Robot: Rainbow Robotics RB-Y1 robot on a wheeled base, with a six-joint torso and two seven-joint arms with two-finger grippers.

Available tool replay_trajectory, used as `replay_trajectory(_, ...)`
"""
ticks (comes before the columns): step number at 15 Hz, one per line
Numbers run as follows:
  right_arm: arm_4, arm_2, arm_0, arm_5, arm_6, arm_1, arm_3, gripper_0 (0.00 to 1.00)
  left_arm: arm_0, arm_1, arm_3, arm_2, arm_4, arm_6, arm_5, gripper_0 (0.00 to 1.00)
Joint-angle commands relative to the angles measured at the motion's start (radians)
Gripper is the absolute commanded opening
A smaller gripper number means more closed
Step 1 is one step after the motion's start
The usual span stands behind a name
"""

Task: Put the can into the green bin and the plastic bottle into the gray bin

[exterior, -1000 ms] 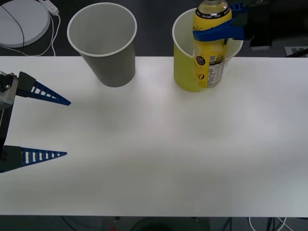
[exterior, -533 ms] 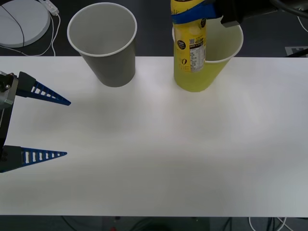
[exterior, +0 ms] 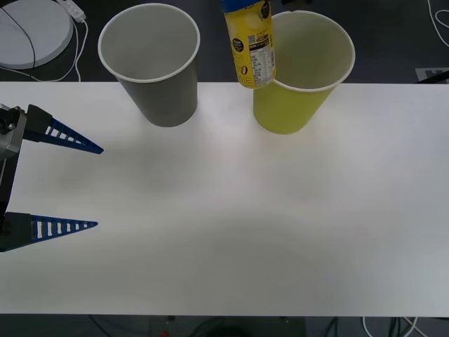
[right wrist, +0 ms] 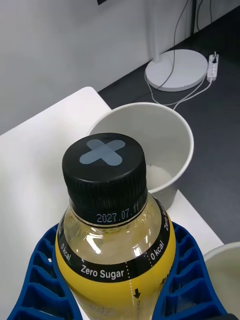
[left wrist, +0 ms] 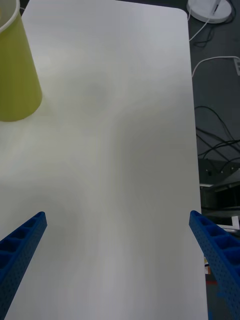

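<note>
- My right gripper (right wrist: 117, 295) is clamped on the plastic bottle (exterior: 250, 43), aloft at the table's (exterior: 231, 210) far edge.
- I should centre it over the gray bin (exterior: 153, 63) before releasing.
- My left gripper (exterior: 91, 187) idles spread apart at the left edge.

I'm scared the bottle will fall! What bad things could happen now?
The plastic bottle hangs in the air between the gray bin and the green bin, held by the right gripper. If it were let go now, it would probably miss the gray bin, maybe hit a rim and tip a bin over. Moving low, its bottom might bump the gray bin's rim. The left gripper waits open, far off.
</note>
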Motion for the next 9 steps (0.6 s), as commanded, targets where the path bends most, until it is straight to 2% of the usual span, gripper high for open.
replay_trajectory(1, -0.007, 0.054, -0.063, -0.005, 0.0, 0.043, 0.068, 0.0, 0.0, 0.0, 0.0, 0.0, 0.0, 0.0, 0.0, 1.0)
replay_trajectory(5, -0.044, 0.174, -0.189, -0.005, 0.0, 0.112, 0.185, 0.0, 0.0, 0.0, 0.0, 0.0, 0.0, 0.0, 0.0, 1.0)
replay_trajectory(9, -0.067, 0.238, -0.27, -0.005, 0.0, 0.205, 0.306, 0.0, 0.0, 0.0, 0.0, 0.0, 0.0, 0.0, 0.0, 1.0)
